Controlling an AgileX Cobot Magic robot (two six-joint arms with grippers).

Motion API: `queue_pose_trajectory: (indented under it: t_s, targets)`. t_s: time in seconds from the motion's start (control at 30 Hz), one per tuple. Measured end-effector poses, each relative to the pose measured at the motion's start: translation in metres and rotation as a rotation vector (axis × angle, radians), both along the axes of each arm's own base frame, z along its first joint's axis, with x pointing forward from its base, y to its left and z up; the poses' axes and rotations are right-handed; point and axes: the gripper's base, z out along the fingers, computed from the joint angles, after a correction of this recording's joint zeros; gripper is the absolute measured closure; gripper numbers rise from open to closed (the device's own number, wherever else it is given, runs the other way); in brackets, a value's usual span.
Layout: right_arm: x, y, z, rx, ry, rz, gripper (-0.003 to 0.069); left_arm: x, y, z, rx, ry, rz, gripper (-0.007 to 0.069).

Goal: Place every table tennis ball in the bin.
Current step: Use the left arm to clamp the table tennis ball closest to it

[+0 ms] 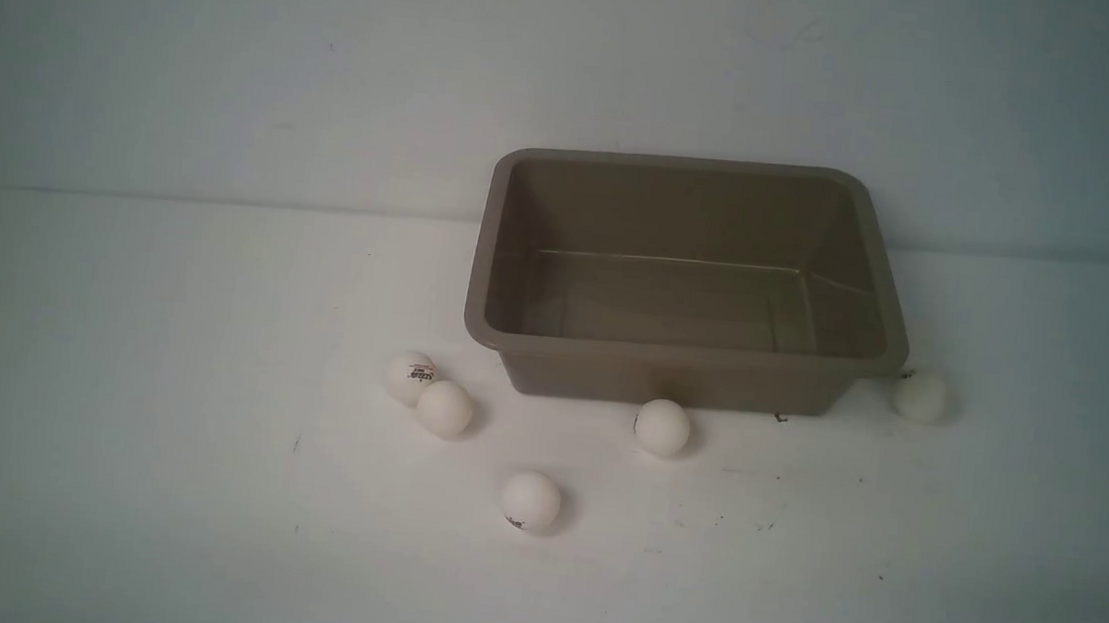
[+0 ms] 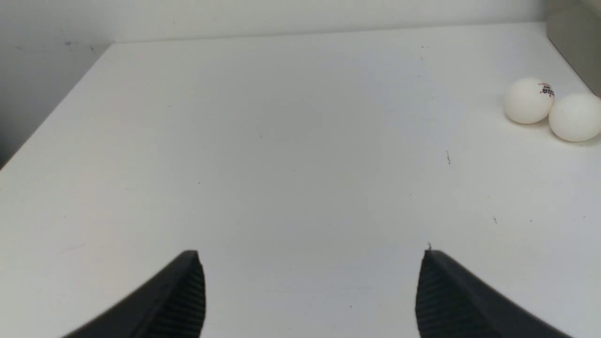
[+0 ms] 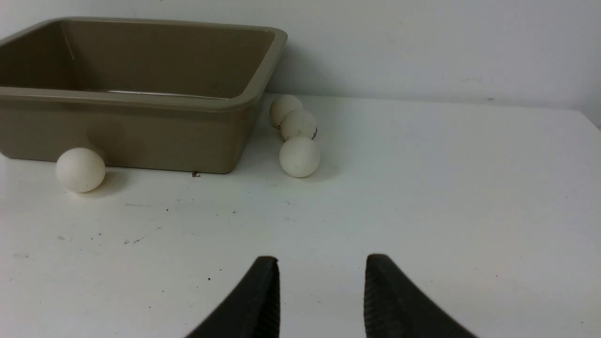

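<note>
The taupe bin [image 1: 681,361] stands empty at the back middle of the white table. Several white table tennis balls lie on the table around it. Two touch each other at its front left corner [image 1: 410,377] [image 1: 446,408], one sits against its front wall [image 1: 662,427], one lies further forward [image 1: 531,500], and one rests at its right corner [image 1: 920,397]. In the right wrist view more balls [image 3: 298,124] show beside the bin [image 3: 141,101]. My left gripper [image 2: 312,256] is wide open over bare table, well short of the touching pair [image 2: 528,100]. My right gripper [image 3: 321,258] is open with a narrower gap and holds nothing. Neither gripper shows in the front view.
A pale wall [image 1: 234,73] rises directly behind the table and the bin. The table's left edge [image 2: 51,112] shows in the left wrist view, and its right edge [image 3: 589,119] in the right wrist view. Small dark specks [image 1: 780,418] dot the tabletop.
</note>
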Motion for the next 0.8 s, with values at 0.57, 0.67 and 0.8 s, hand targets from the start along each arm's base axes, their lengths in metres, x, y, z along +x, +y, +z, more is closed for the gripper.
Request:
queue_pose_trajectory:
  t_s: [0.57, 0.67, 0.8]
  targets:
    - [0.0, -0.0001, 0.0, -0.013, -0.001, 0.002, 0.0416, 0.0, 0.0, 0.0, 0.0, 0.0, 0.0, 0.008]
    - [0.0, -0.0001, 0.0, -0.015, -0.001, 0.002, 0.0416, 0.0, 0.0, 0.0, 0.0, 0.0, 0.0, 0.008]
    - [0.0003, -0.0003, 0.0008, -0.015, -0.013, 0.0, 0.0416, 0.0, 0.0, 0.0, 0.0, 0.0, 0.0, 0.008]
